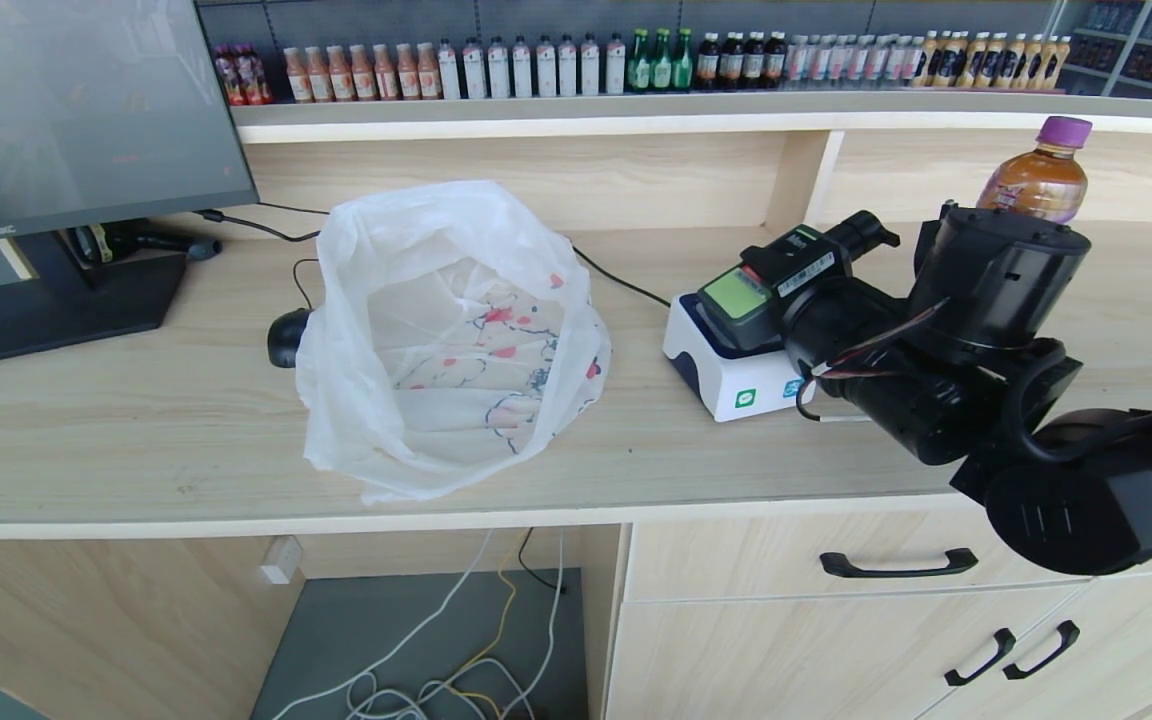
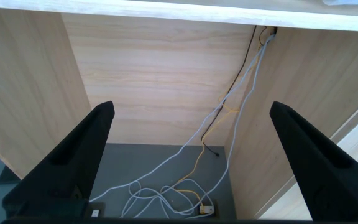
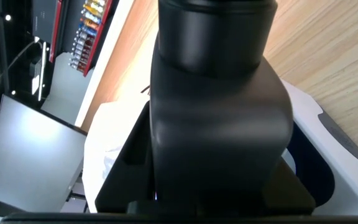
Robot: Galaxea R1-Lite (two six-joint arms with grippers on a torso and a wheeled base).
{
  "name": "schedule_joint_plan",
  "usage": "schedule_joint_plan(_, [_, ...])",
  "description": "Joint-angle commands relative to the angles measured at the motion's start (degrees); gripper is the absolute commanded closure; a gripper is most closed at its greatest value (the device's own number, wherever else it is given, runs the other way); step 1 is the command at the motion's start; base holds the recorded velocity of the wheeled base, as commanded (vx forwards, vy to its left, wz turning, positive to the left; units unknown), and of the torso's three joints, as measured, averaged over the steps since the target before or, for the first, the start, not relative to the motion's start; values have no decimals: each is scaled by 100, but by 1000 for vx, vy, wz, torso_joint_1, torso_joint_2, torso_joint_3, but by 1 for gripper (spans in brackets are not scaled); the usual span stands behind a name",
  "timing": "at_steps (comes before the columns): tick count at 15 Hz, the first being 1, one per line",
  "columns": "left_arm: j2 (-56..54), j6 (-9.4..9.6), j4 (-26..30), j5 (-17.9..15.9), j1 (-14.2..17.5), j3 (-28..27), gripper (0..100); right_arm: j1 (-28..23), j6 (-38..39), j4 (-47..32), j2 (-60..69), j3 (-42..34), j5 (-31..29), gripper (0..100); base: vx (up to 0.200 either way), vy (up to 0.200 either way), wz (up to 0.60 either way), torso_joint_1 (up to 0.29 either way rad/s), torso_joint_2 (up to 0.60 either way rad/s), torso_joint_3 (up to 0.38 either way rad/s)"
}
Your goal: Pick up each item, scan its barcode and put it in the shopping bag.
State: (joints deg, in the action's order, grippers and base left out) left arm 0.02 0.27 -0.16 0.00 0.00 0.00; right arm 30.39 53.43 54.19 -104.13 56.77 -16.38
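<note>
Right tool [image 1: 804, 312]: clamped on a black bottle [image 1: 736, 293] with a green label. The bottle hides most of the fingers.
Black bottle: lies on its side in the right tool, with its cap towards the back of the bench [image 1: 136, 440] and its white barcode sticker facing up. In the right wrist view its dark body and round cap sit just in front of the camera.
Barcode scanner [image 1: 736, 388]: a white box with a dark slanted top, directly under the right tool and the bottle. I cannot tell whether the bottle touches it.
Shopping bag [image 1: 446, 330]: thin white plastic with red and dark print, standing with its mouth open. It is well to the left of the right tool, on the far side of the scanner.
Drink bottle [image 1: 1036, 175]: amber liquid and a purple cap, upright behind the right arm, beyond the right tool and to its right.
Left tool [image 2: 192, 109]: fingers spread wide with nothing between them. It is down below the bench top and faces the open recess under it.
Cables [image 2: 185, 186]: white, yellow and black leads run down the back panel of the recess ahead of the left tool and coil on the grey floor.
Computer mouse [image 1: 286, 338]: black, touching the bag's left side, farther from the right tool than the bag.
Monitor [image 1: 66, 100]: dark screen on a black stand at the bench's left end, farthest from the right tool.
Shelf [image 1: 636, 105]: above and behind the bench, carrying a row of bottled drinks.
Drawers [image 1: 896, 565]: black handles, in the bench front below the right tool.
</note>
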Motion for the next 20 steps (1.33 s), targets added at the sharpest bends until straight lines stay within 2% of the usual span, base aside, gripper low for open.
schedule_joint_plan(1, [-2, 0, -2, 0, 0, 0, 0, 2, 1, 13, 7, 9, 12, 100, 0, 0, 0, 0, 0, 0])
schedule_joint_plan(8, [-2, 0, -2, 0, 0, 0, 0, -7, -43, -13, 148, 9, -23, 100, 0, 0, 0, 0, 0, 0])
schedule_joint_plan(10, [-2, 0, -2, 0, 0, 0, 0, -16, -386, -22, 297, 1, -75, 100, 0, 0, 0, 0, 0, 0])
schedule_joint_plan(13, [-2, 0, -2, 9, 0, 0, 0, 90, -1230, 4, 517, -26, -242, 100, 0, 0, 0, 0, 0, 0])
schedule_joint_plan(17, [-2, 0, -2, 0, 0, 0, 0, 547, -2548, 13, 991, -184, -322, 100, 0, 0, 0, 0, 0, 0])
schedule_joint_plan(20, [-2, 0, -2, 0, 0, 0, 0, 670, -3858, 461, 1229, -676, -225, 100, 0, 0, 0, 0, 0, 0])
